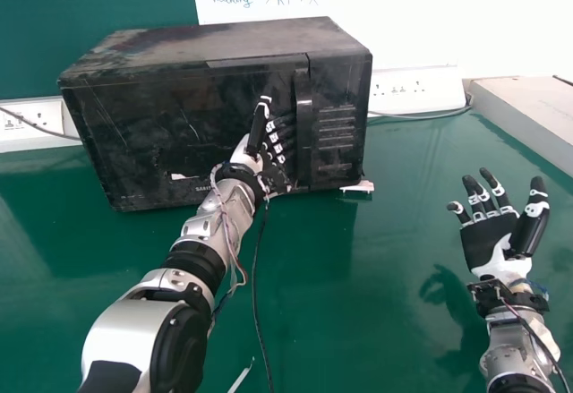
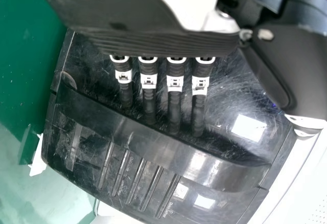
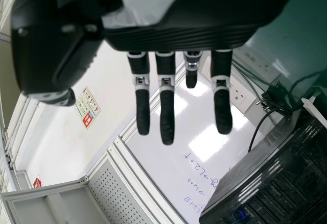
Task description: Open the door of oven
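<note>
The oven's (image 1: 148,133) upright handle (image 1: 304,129) lies just to the right of my left robot hand (image 1: 257,133), the nearer one, its fingers straight and slightly apart, tips close beside that bar.

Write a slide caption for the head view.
Left hand at the handle of the closed black oven, right hand open above the green table.

Handwritten whiteboard (image 1: 394,8) above white sockets (image 1: 413,91), green table (image 1: 345,312)
</note>
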Action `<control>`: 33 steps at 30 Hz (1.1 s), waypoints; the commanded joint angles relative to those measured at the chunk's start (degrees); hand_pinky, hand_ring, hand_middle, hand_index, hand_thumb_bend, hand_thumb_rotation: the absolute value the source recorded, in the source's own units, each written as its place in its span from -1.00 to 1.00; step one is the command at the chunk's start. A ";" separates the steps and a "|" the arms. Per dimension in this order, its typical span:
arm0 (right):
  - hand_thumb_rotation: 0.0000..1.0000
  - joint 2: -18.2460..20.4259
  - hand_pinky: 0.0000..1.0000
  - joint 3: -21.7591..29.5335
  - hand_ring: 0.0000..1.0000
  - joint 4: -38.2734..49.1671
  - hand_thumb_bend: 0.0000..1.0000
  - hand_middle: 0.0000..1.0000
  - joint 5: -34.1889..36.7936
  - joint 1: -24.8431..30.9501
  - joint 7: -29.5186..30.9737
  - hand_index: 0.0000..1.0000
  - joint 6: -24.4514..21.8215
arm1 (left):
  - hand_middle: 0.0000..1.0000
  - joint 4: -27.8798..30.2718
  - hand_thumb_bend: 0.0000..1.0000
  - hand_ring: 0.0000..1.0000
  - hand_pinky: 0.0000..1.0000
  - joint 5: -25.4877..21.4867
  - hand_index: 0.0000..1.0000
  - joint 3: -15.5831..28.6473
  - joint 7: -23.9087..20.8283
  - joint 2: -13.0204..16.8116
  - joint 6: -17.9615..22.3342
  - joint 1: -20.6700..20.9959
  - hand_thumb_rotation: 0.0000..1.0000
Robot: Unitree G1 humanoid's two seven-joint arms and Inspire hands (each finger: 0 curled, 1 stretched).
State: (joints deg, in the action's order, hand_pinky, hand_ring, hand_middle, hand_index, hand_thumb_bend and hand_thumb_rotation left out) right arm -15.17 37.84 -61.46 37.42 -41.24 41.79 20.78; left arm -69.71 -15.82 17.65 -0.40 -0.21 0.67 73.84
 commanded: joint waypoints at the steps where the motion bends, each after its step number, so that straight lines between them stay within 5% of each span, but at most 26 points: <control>1: 0.78 0.73 0.51 -0.11 0.86 -0.12 1.00 0.80 -0.30 1.71 -0.26 0.70 0.64 | 0.01 -0.28 0.58 -0.22 -0.45 0.64 0.19 -0.16 0.55 -0.67 0.86 1.42 0.51; 23: 0.81 1.23 0.49 -0.22 0.86 1.35 1.00 0.81 0.08 2.36 -0.37 0.70 0.06 | -0.02 -1.24 0.70 -0.22 -0.44 3.94 0.10 -1.37 0.98 -3.83 5.01 0.82 0.61; 33: 0.80 1.16 0.45 -0.24 0.82 1.23 1.00 0.79 0.13 2.44 -0.66 0.67 -0.39 | -0.04 -2.45 0.64 -0.23 -0.46 7.82 0.09 -3.44 -4.12 -5.00 6.64 1.01 0.73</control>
State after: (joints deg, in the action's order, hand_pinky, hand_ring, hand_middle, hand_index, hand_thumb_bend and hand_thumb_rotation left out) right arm -14.63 37.62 -59.75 37.44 -40.45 41.31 21.08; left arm -71.18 -9.02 15.02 -4.26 -4.52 6.89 74.00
